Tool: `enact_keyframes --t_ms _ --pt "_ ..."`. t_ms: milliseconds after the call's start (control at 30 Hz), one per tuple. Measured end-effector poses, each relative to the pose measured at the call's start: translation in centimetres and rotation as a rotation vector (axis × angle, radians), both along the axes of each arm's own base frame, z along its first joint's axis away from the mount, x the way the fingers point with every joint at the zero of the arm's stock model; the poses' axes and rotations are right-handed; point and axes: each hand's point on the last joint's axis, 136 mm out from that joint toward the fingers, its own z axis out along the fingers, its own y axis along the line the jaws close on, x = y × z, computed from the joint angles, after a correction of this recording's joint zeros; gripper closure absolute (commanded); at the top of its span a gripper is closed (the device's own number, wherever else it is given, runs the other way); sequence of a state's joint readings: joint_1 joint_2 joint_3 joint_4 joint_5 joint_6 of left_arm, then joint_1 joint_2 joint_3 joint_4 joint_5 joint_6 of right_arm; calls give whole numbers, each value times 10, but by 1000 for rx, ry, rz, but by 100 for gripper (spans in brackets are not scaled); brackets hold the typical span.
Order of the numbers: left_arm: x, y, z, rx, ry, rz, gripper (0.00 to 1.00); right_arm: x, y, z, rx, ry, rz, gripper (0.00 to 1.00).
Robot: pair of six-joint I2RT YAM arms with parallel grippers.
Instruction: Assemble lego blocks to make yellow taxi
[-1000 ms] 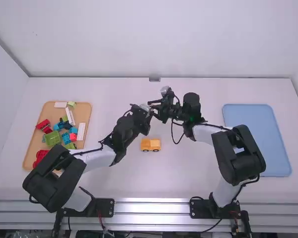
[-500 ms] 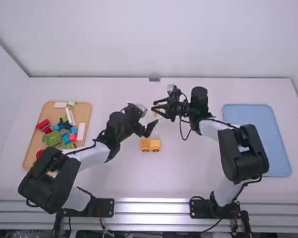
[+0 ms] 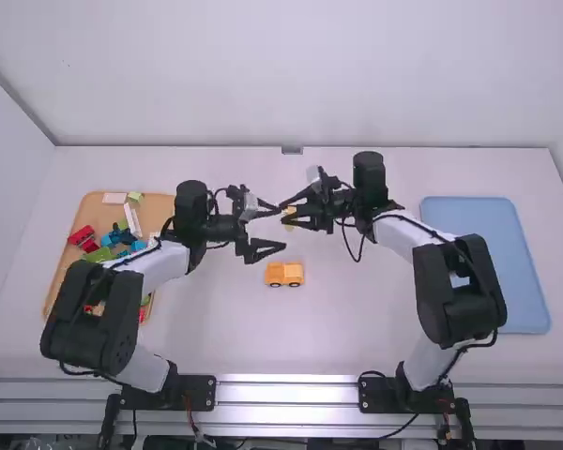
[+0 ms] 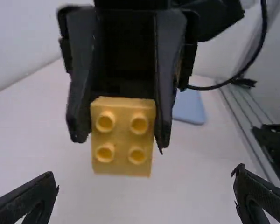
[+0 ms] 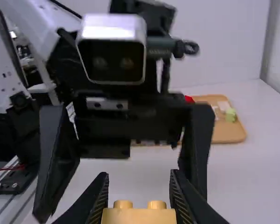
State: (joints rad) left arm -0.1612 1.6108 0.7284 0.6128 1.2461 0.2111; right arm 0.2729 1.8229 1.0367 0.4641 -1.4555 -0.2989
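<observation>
In the high view my right gripper [image 3: 289, 216] is shut on a yellow brick [image 3: 288, 218], held up near the table's middle. My left gripper [image 3: 283, 228] faces it, wide open with nothing between its fingers. The left wrist view has the yellow brick [image 4: 123, 136] with its studs towards the camera, beyond my left gripper's spread fingers [image 4: 147, 193]. In the right wrist view my right gripper [image 5: 139, 198] grips the brick [image 5: 139, 215] at the bottom edge. A yellow-orange car base [image 3: 284, 274] with dark wheels stands on the table in front of the grippers.
On the left lies a wooden tray [image 3: 60, 272] with red, green, blue and white blocks; the left arm covers part of it. A blue tray [image 3: 488, 253] lies at the right. Bare table surrounds the car base.
My left gripper has turned and swung open, facing the right one. The right gripper has shifted slightly and still holds the yellow brick. The car base has not moved.
</observation>
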Motion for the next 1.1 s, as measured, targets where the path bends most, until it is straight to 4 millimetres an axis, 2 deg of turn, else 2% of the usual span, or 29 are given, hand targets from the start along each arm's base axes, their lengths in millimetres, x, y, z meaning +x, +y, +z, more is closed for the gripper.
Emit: enact_keyframes --t_ms 233,400,600,833,967,1000,1100 --pt "-7 -2 1 -21 -35 -59 17 -10 8 4 19 -26 51 85" --pt "-7 -2 4 -25 -58 -64 24 -13 14 3 9 -15 52 86" --pt "-2 -8 1 -9 -44 -31 48 -12 16 2 5 -17 46 87" --pt "2 -10 2 -1 -56 -6 55 -10 19 0 -5 -18 30 87" --pt "4 -10 2 0 -60 5 63 -10 18 0 -5 -17 29 87" --pt "5 -10 2 1 -62 8 67 -10 18 0 -5 -14 29 87" --pt "6 -9 3 0 -68 16 70 -9 17 1 -3 -17 29 87"
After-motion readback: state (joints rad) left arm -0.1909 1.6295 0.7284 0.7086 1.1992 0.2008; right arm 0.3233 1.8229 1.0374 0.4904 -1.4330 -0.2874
